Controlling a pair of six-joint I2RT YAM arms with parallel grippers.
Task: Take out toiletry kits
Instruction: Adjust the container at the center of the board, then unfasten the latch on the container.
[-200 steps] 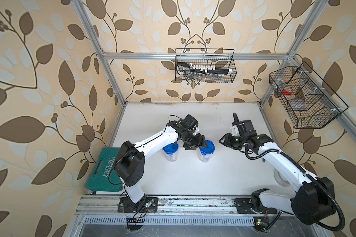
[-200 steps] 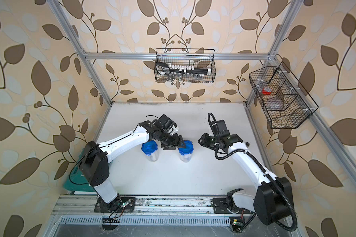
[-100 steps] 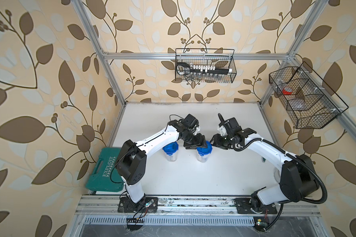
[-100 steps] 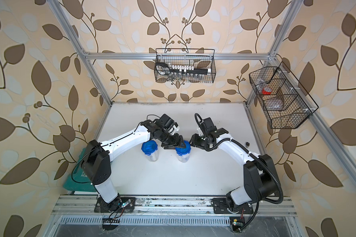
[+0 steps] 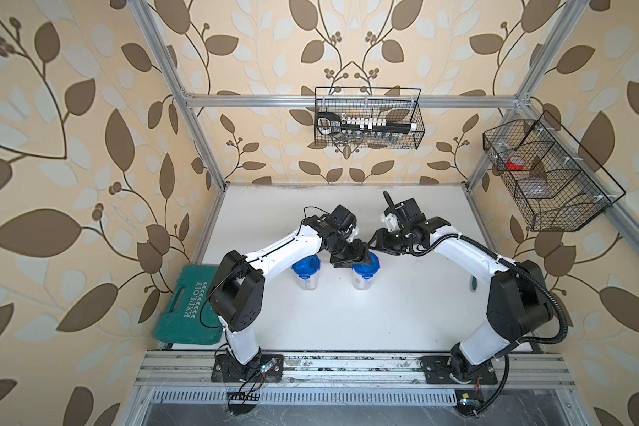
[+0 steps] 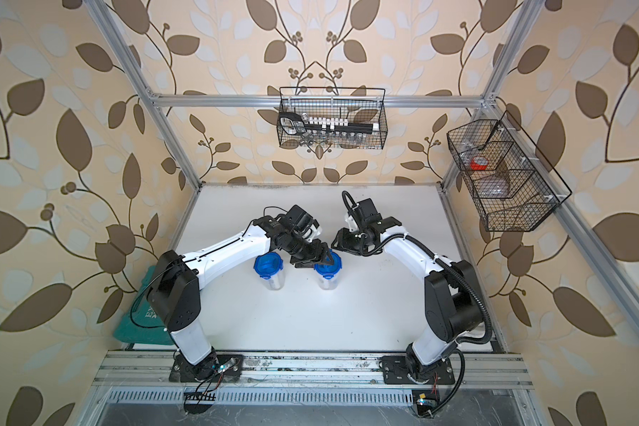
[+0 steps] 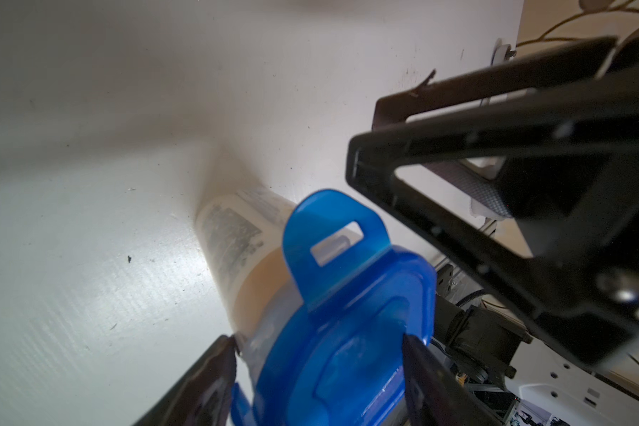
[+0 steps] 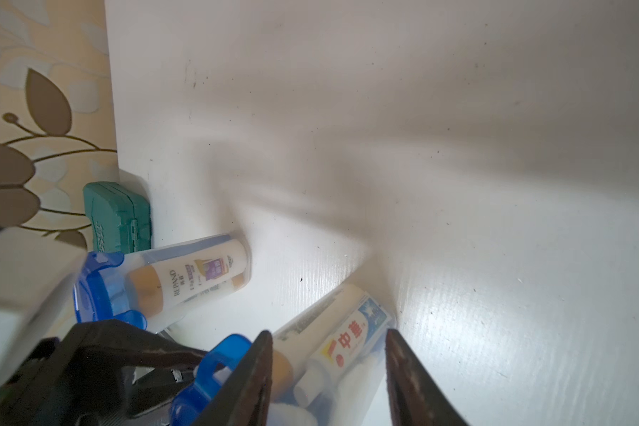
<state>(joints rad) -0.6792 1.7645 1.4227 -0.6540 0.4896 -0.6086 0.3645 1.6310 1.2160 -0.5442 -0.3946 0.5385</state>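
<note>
Two toiletry kits (image 8: 196, 280) packed inside two clear jars (image 5: 362, 281), blue lids (image 7: 347, 350) on, mid-table.

Left gripper (image 7: 318, 369) fingers closing around right jar's lid. Right gripper (image 8: 329, 372) fingers part open beside jar, not squeezing.

Bottles, tubes likely light, smooth, slippery; pinch round middle.

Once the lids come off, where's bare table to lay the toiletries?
Bare white table runs from the two jars to the front rail, and again behind the arms up to the back wall. It is crowded mid-table: the left gripper straddles the right-hand jar, the right gripper hovers beside it, and the other jar stands close.
</note>
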